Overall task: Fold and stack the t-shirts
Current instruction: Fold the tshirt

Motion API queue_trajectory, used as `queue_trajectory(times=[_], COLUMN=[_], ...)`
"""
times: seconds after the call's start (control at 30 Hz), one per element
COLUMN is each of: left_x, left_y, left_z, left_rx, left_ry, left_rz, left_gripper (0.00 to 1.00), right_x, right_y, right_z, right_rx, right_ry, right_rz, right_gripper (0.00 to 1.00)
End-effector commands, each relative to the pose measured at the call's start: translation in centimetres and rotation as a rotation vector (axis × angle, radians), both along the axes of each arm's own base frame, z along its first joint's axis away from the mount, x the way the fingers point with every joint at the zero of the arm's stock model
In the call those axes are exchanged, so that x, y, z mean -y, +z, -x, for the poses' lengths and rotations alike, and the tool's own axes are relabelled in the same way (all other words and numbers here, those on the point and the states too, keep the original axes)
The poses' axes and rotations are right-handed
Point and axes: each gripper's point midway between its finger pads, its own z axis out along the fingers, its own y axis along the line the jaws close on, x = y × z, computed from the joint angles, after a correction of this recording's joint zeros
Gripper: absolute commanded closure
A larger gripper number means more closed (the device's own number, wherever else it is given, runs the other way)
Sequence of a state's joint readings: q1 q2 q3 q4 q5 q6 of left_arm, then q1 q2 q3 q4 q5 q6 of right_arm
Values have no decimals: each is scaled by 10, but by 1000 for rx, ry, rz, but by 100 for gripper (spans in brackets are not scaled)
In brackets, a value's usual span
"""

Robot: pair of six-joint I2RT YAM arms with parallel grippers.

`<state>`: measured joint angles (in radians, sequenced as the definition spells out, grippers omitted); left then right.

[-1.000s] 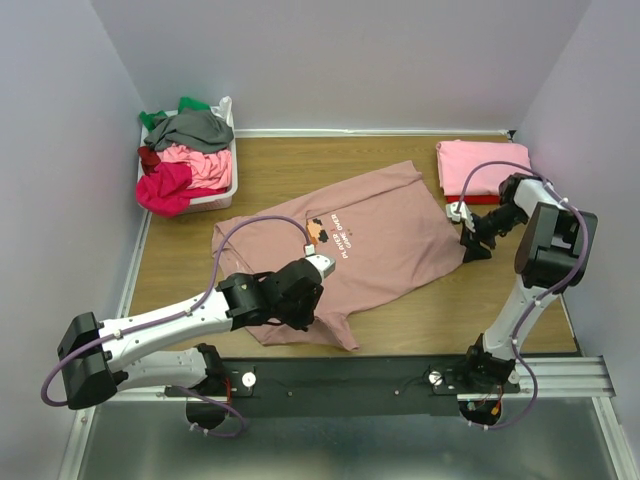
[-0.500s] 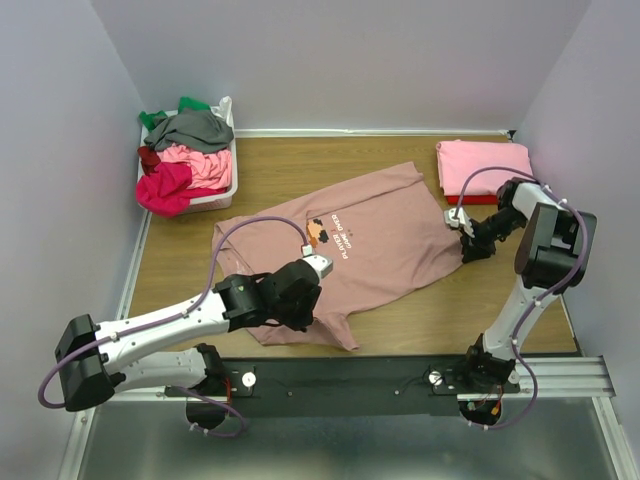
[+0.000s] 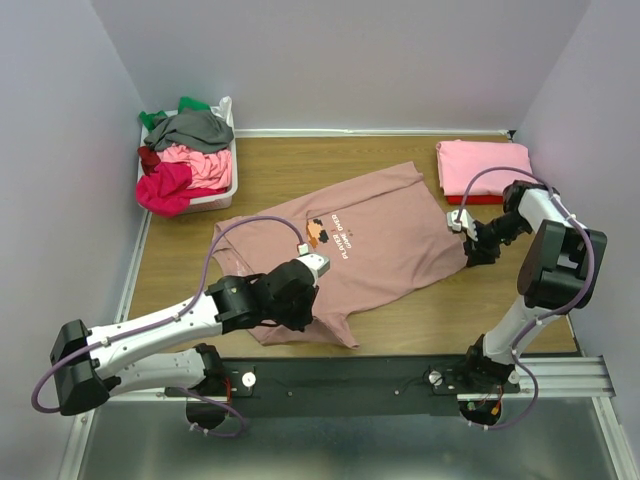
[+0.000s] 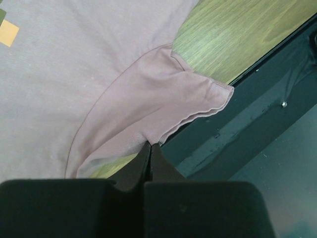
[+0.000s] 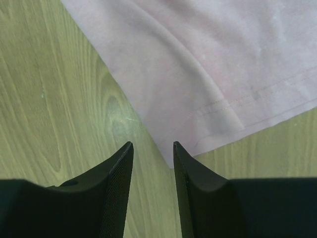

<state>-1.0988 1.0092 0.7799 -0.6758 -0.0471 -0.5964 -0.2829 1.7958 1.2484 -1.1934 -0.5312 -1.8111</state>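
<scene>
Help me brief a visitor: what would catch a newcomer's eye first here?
A dusty-pink tee lies spread mid-table, the left jaws shut on its near sleeve, the right jaws open at its right hem corner. A basket heaped with crumpled tees sits far left, a folded pink tee far right.

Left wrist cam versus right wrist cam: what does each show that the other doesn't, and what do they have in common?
Left wrist only: the left gripper shut on the sleeve, a scrap of the print, and the black rail beyond the sleeve. Right wrist only: the right gripper open, with the hem corner lying just ahead of the gap between its fingers. Both: the dusty-pink t-shirt on the wooden table.
</scene>
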Motion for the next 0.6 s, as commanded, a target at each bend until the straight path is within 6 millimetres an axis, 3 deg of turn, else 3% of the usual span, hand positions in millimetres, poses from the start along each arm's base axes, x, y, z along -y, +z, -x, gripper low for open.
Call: queue_trajectory(times=[0.0, 0.23, 0.57], left_x=[-2, -3, 0], left_y=[5, 3, 2], left_z=[2, 4, 3], left_rx=[-5, -10, -12], left_ry=[9, 5, 2], left_rz=[29, 26, 20], left_gripper=[100, 100, 100], right_x=[7, -1, -7], right_y=[0, 2, -14], right_z=[6, 5, -13], right_rx=[-2, 17, -10], right_ry=[-31, -35, -72], right_rz=[18, -46, -102], right_gripper=[55, 50, 49])
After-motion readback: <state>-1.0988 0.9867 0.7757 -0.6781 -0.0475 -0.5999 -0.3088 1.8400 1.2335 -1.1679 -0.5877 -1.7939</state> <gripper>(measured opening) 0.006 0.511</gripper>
